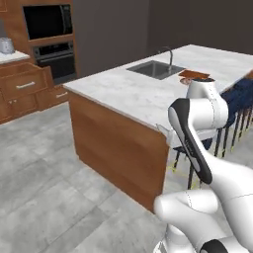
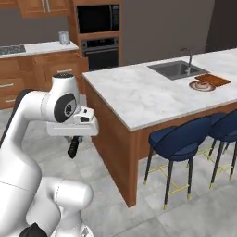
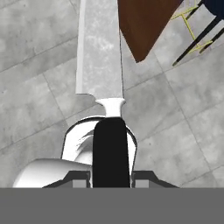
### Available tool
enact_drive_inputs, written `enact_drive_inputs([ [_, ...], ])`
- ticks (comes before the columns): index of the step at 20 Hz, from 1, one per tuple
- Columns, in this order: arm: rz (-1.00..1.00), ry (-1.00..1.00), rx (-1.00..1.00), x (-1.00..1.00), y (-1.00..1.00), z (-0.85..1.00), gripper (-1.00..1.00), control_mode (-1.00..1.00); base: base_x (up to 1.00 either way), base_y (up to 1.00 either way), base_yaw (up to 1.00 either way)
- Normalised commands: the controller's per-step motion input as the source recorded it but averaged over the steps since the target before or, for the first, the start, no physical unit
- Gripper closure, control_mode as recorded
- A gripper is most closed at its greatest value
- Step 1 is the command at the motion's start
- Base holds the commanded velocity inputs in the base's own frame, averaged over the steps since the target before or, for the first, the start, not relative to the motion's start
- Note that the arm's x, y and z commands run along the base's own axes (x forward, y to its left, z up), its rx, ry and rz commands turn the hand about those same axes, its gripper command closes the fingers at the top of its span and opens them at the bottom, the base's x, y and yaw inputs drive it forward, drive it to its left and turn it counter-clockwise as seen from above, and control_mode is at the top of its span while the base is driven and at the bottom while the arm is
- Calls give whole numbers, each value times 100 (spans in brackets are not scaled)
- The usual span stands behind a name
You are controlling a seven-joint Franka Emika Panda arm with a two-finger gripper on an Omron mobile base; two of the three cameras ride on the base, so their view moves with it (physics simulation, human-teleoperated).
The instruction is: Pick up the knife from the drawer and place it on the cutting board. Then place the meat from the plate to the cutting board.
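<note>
My gripper (image 3: pixel 111 176) is shut on the black handle of the knife (image 3: pixel 99 57), whose silver blade points away over the grey floor. From the right base view the gripper (image 2: pixel 76 138) hangs beside the island's near corner, and the knife handle (image 2: pixel 73 148) sticks out below it. On the far side of the island lies the cutting board (image 2: pixel 212 79), with the plate (image 2: pixel 195 87) right next to it and the meat (image 2: pixel 202 84) on the plate. The board (image 1: pixel 193 74) also peeks out above my arm. The drawer (image 1: pixel 25 85) juts from the far-left cabinets.
A marble-topped island (image 2: pixel 139 99) with brown wooden sides stands ahead, with a sink (image 2: pixel 177 70) and faucet set into it. Blue bar stools (image 2: pixel 178 141) line its right side. A wall oven and microwave (image 2: pixel 98 18) stand behind. Grey tiled floor (image 1: pixel 44 173) lies open to the left.
</note>
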Motion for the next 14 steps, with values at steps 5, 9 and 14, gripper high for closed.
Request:
enact_drive_inputs([
  [5, 0, 0, 0, 0, 0, 0, 100, 100, 0, -92, 69],
  [9, 0, 0, 0, 0, 0, 0, 100, 100, 0, -100, 54],
  [14, 0, 0, 0, 0, 0, 0, 100, 100, 0, -100, 41],
])
